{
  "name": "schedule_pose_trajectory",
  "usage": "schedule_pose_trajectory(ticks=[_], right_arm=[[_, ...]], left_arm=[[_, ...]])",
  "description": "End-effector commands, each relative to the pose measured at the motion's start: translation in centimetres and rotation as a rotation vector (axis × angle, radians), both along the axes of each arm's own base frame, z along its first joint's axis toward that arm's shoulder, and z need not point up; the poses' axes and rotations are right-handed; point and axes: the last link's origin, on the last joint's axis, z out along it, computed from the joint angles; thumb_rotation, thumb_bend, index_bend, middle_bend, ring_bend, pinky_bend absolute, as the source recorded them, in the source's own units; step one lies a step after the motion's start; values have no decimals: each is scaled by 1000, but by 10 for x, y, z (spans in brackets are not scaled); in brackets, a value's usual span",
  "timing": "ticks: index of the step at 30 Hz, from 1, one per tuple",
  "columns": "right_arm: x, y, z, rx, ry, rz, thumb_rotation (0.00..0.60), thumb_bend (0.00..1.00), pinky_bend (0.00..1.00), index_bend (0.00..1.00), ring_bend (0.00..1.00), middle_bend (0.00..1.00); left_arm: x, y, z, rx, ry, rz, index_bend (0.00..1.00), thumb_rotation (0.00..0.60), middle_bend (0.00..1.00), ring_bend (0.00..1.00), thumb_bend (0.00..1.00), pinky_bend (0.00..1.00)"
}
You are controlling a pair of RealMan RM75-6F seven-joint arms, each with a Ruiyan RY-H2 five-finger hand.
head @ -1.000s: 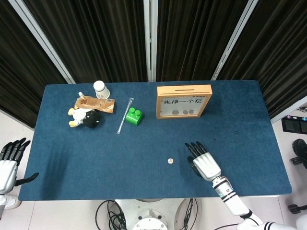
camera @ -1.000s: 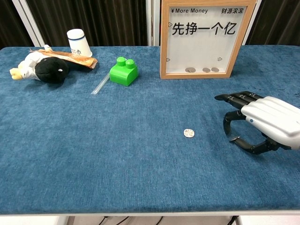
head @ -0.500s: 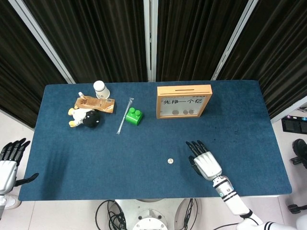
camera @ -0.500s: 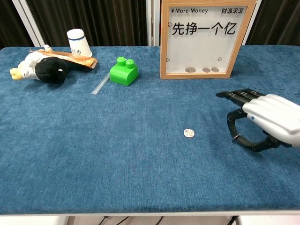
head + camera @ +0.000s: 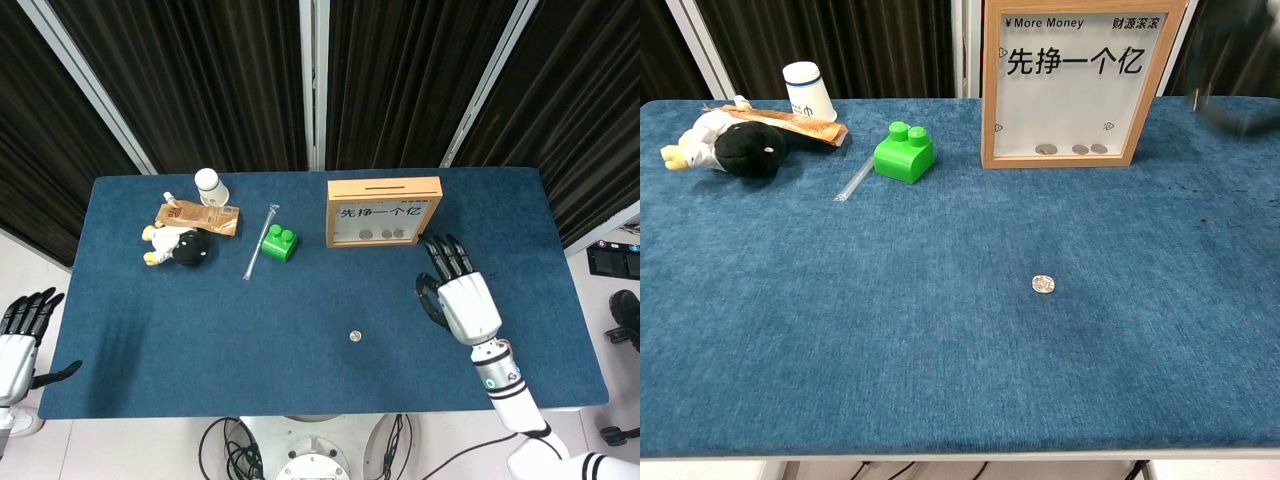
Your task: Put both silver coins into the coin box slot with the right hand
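Right hand above blue cloth bench, thumb and finger pinched on a coin. Small round silver coin lies left-below hand, well apart. Wooden-framed coin box stands near, beyond fingertips.

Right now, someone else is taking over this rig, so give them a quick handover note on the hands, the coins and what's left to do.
Right hand: holds a coin between thumb and finger, raised right of the coin box; only a blur in the chest view.
Left hand: holds nothing, off the table's left edge.
One silver coin lies flat on the cloth, in front of the box and apart from both hands.
Three coins show behind the box window.
Left to do: pick up the loose coin with the right hand and drop it in the top slot. No second loose coin is visible.
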Motion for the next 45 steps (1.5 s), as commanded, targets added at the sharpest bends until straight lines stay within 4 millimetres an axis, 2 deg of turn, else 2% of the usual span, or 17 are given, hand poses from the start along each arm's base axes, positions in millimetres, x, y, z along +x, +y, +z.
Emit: schedule_pose_trajectory(ticks=[1,7,16,27,33,45], right_arm=[[34,-29,31,-98,-11,34,600,382,0,710,0,35],[74,-82,48,-136,9,-28,600,383,0,725,0,35],[98,-129,40,-123,107,-155,600,390,0,738,0,37],[124,-155,26,-105,193,-316,600,395,0,740,0,35],[129,-164,19,-53,170,-416,600,395,0,743,0,33],[132,-178,8,-14,218,-479,600,395,0,744,0,33]], left_arm=[[1,1,1,0,-2,-3,64,600,11,0,84,0],[8,1,2,-1,-3,-23,64,600,11,0,83,0],[9,1,2,-11,-11,-20,64,600,11,0,84,0],[8,2,2,-28,-14,-21,64,600,11,0,85,0],[7,3,4,-20,-18,-17,64,600,11,0,84,0],[4,3,5,-24,-21,-7,64,600,11,0,84,0]])
